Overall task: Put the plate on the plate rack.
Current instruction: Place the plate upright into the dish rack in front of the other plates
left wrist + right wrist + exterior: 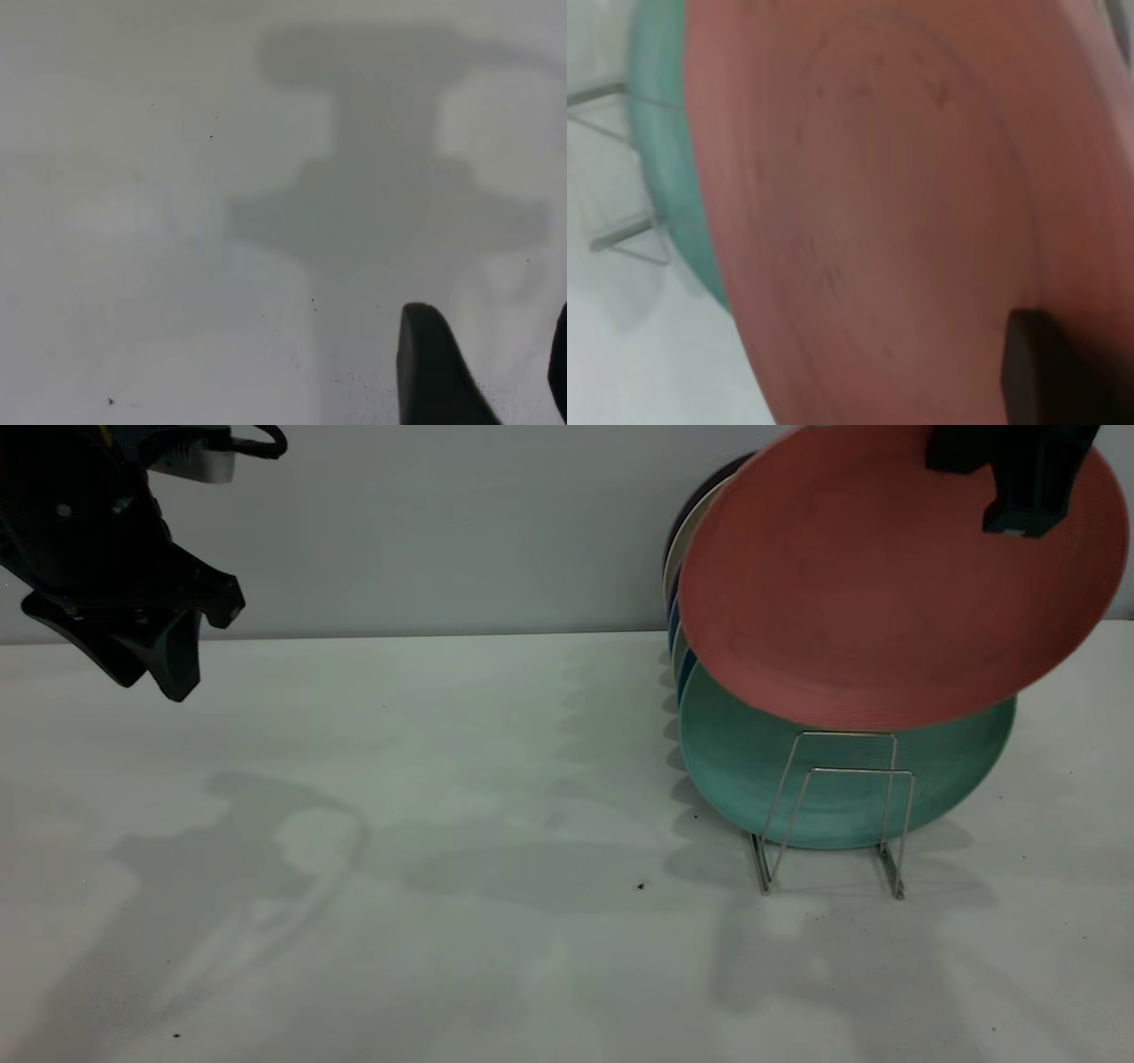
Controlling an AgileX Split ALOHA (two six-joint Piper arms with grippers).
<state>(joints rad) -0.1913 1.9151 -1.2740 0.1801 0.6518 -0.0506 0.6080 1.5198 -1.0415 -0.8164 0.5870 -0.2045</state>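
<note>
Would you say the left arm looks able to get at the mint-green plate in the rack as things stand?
Probably not easily. The left gripper hangs far across the table, and the pink plate, held by the right gripper, overlaps the top of the mint-green plate standing in the plate rack.

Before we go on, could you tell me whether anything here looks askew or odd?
Only the pink plate: it hangs tilted in the right tool, above the green plate in the rack, not yet slotted. The left tool idles far aside.

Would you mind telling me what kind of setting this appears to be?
Probably a robot test bench, not a kitchen: a bare white table, a plain wall, and the right gripper holding a pink plate above a wire plate rack.
</note>
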